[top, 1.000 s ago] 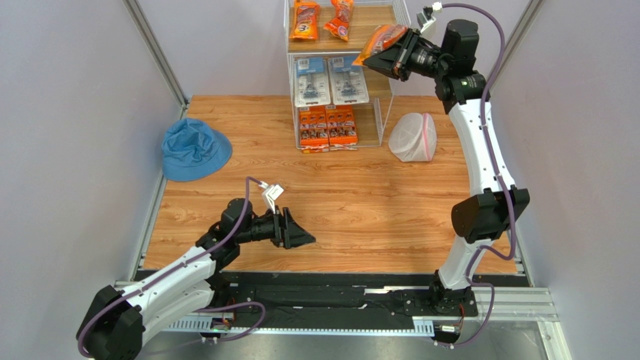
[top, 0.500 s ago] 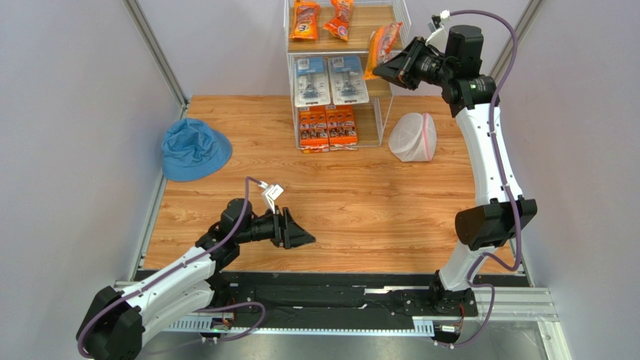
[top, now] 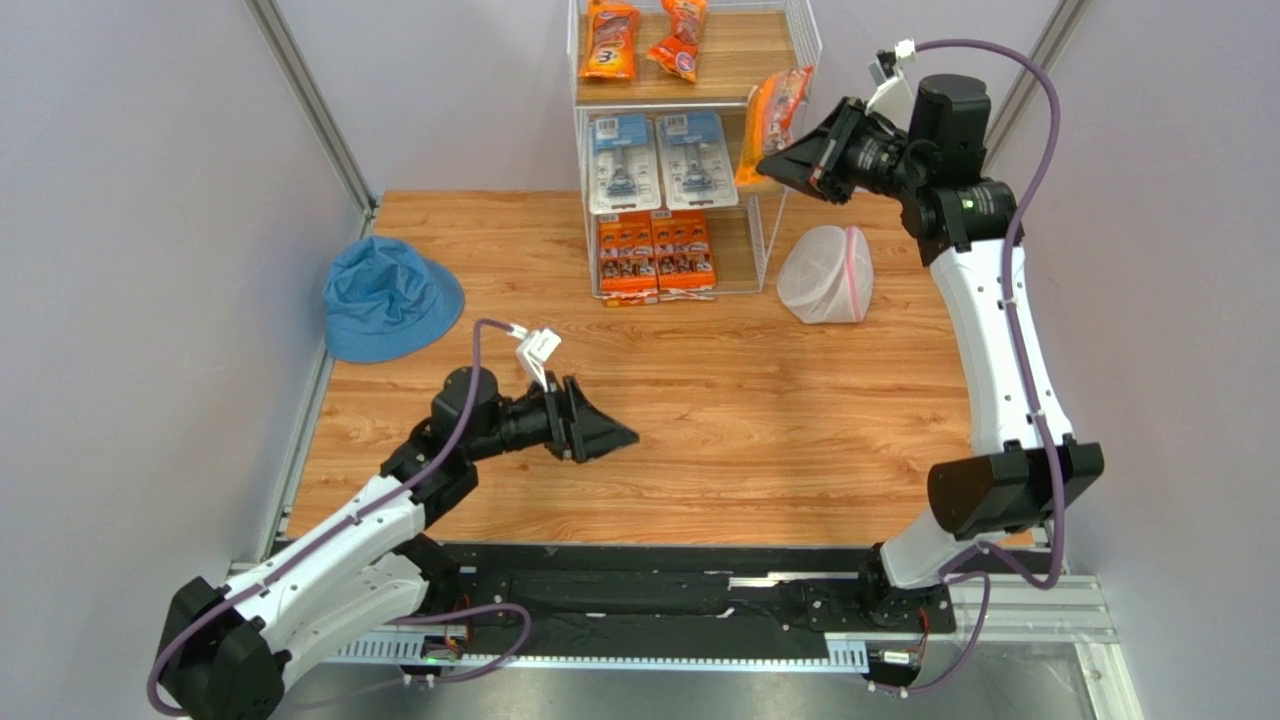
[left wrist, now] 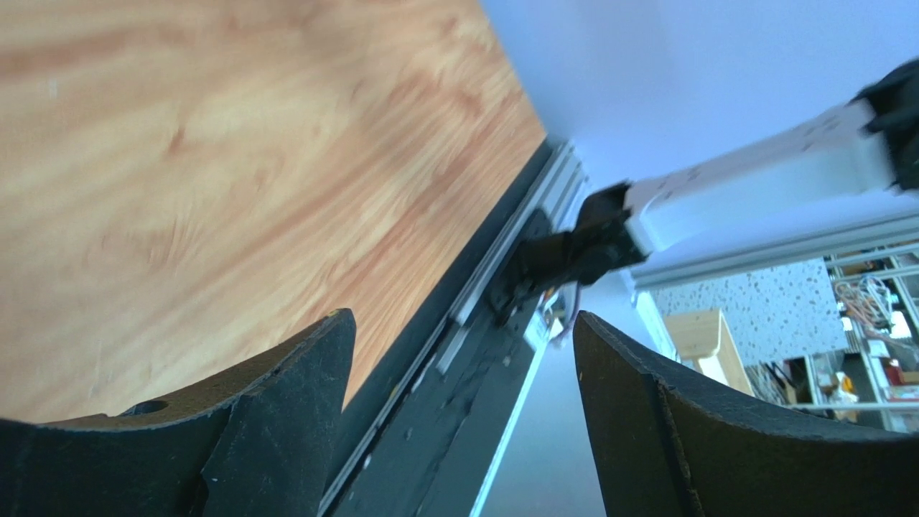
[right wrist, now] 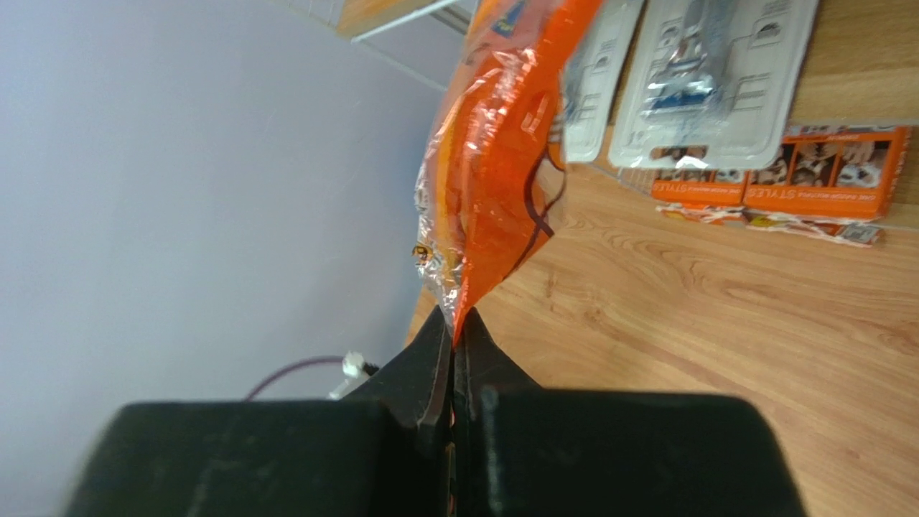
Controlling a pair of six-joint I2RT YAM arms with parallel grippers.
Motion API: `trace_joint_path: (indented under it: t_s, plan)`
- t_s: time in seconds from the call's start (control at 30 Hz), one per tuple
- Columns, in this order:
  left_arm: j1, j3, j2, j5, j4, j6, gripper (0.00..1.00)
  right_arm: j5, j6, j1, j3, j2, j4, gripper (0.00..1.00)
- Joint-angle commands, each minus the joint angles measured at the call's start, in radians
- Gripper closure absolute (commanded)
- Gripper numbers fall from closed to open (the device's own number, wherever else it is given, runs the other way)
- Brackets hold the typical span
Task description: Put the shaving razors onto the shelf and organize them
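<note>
1. While the left gripper (top: 625, 440) hangs wide open and empty above the wood table (top: 751, 390), the top view has the right gripper (top: 768, 162) clamped on one end of a long orange bag (top: 781, 108). The bag is raised at the right edge of the shelf (top: 736, 45); can't tell if it touches a board. Already shelved: two orange bags (top: 643, 38) on top, blister cards (top: 661, 158) in the middle, orange multi-packs (top: 655, 252) at the bottom. Blue hat (top: 388, 297) is far left, mesh bag (top: 824, 275) right of the shelf.
2. Left wrist: jaws spread, nothing between. Wood grain below, black rail (left wrist: 464, 377) along the table edge.
3. Right wrist: fingers (right wrist: 431, 355) pinched tight on the bag's crimped end. Cards and multi-packs sit behind it, grey wall (right wrist: 162, 162) to the left.
</note>
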Motion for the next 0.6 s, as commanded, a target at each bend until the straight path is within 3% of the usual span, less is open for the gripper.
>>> trace_joint_path:
  t_s: [0.0,0.3,0.57]
  plan:
    - [0.002,0.165,0.028,-0.038,0.064,-0.027,0.16,-0.141,-0.029,0.005,-0.096,-0.162,0.101,1.0]
    - [0.011,0.264,0.143,-0.004,0.367,-0.241,0.08,-0.391,0.044,0.054,-0.522,-0.497,0.264,1.0]
    - [0.002,0.293,0.344,0.118,0.685,-0.506,0.03,-0.404,0.03,0.166,-0.655,-0.67,0.221,1.0]
